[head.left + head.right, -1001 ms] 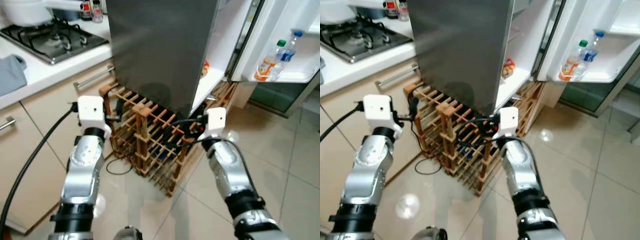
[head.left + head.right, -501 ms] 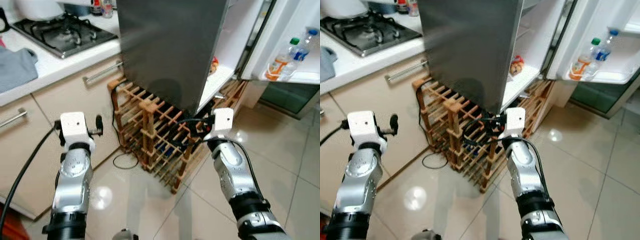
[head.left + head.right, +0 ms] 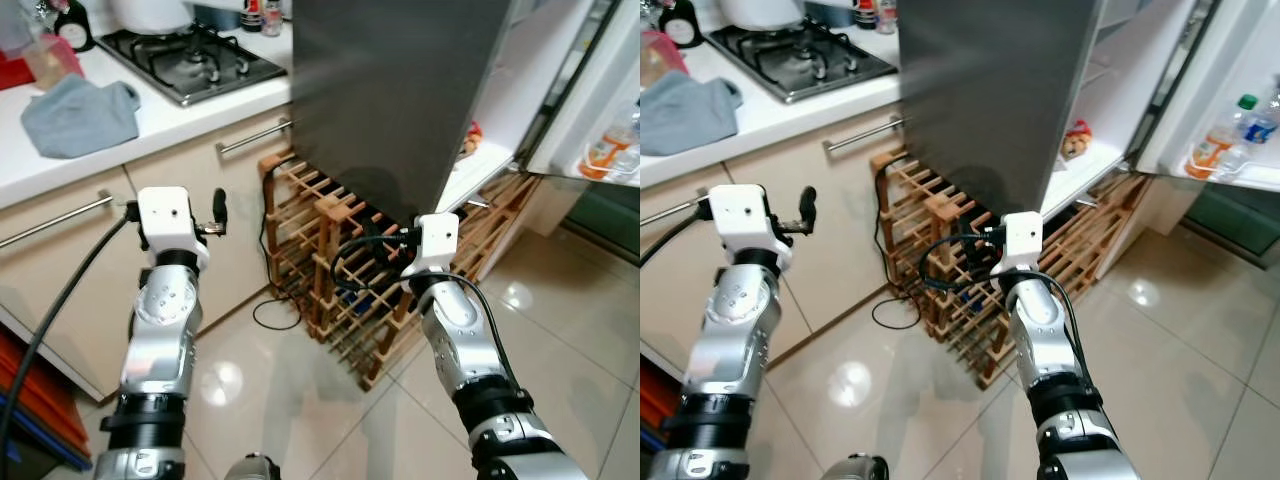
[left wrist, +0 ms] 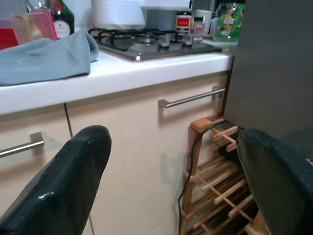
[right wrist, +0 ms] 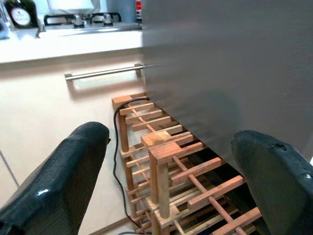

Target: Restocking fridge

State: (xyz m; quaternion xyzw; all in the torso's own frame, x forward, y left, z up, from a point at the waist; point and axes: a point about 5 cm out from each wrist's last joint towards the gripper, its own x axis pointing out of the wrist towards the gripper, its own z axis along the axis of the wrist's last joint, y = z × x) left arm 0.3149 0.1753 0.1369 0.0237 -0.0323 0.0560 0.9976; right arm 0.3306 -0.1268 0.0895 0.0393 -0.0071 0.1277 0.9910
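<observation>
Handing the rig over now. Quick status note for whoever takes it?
Left gripper: open, empty, raised in front of the counter drawers.
Right gripper: open, empty, raised over the wine rack beside the fridge.
Fridge door is open; bottles sit on its door shelf, a small packet on an inner shelf.
Counter holds a grey cloth and the hob.
Done: door open. Left: nothing is in hand yet; pick up stock and shelve it.
</observation>
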